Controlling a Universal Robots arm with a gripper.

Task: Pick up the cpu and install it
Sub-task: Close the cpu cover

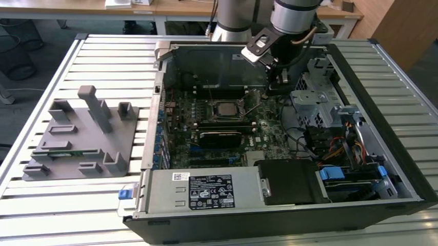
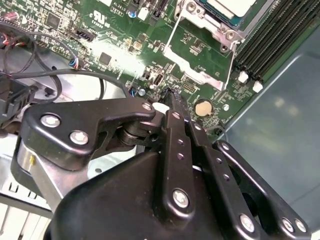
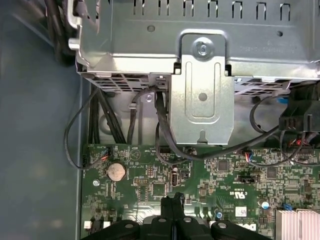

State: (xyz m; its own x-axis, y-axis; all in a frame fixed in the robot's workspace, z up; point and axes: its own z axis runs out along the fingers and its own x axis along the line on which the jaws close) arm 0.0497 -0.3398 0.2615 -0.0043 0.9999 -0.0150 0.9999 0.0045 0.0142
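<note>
Exterior view: cpu (image 1: pixel 224 108) is seated on the motherboard (image 1: pixel 263 130); gripper (image 1: pixel 282 81) is held to the exterior view's right of it. Second wrist view: fingers (image 2: pixel 175 107) are pressed together, nothing clamped. First wrist view: gripper (image 3: pixel 173 199) is poised over the motherboard (image 3: pixel 150 187).

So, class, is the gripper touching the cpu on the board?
Apart. The second wrist view shows the gripper over the green board, with a clear stretch of board between it and the cpu.
</note>
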